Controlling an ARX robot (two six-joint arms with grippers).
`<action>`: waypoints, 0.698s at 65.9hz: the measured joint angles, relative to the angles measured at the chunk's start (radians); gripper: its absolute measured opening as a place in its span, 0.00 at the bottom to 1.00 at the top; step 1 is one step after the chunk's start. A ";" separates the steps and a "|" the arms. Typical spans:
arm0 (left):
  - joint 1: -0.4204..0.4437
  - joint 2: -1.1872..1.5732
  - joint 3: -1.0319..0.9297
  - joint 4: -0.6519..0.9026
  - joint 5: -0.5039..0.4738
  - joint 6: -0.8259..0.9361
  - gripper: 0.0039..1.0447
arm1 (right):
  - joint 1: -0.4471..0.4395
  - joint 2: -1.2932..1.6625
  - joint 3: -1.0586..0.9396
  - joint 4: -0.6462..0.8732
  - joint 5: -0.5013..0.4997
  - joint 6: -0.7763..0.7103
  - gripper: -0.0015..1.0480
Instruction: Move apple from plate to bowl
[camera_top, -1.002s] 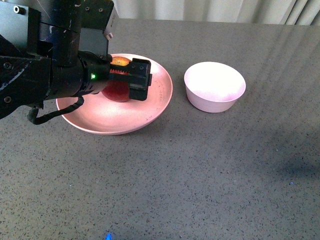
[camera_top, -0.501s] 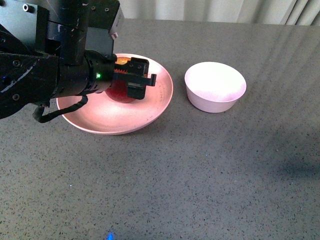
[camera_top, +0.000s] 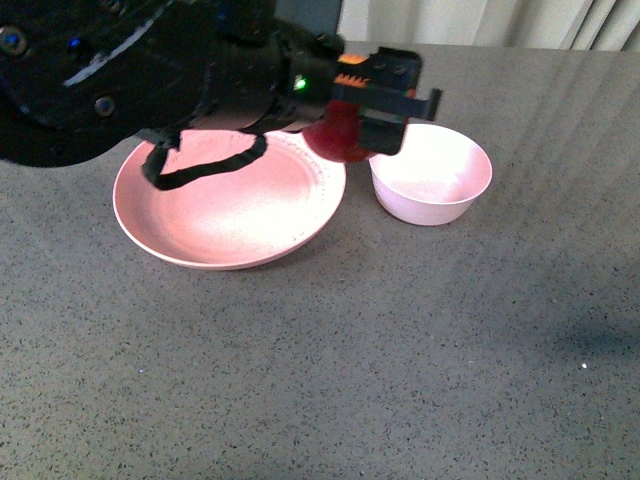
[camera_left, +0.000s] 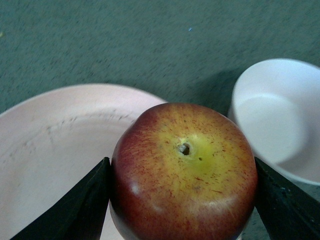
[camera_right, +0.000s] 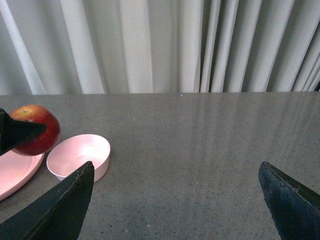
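Apple (camera_top: 338, 140) clenched in left claw (camera_top: 366, 108), held above plate (camera_top: 200, 256) rim; to be centred over bowl (camera_top: 425, 208), lowered, released gently.

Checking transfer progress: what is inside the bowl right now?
Nothing visible: the bowl is bare inside. The apple, gripped by the left fingers, hangs beside its rim. The fingers hide part of that rim.

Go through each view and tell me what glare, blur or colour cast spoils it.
Front view: the left arm is smeared with blur, and glare washes out the plate centre and the bowl. Left wrist view: a greenish cast on the table; the apple is sharp with a small highlight. Right wrist view: pale streaks of reflection on the table, fingers only black silhouettes.
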 joint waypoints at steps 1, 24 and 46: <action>-0.004 0.001 0.004 -0.002 0.000 0.000 0.68 | 0.000 0.000 0.000 0.000 0.000 0.000 0.91; -0.061 0.098 0.132 -0.053 0.005 -0.006 0.68 | 0.000 0.000 0.000 0.000 0.000 0.000 0.91; -0.072 0.206 0.223 -0.069 0.006 -0.010 0.68 | 0.000 0.000 0.000 0.000 0.000 0.000 0.91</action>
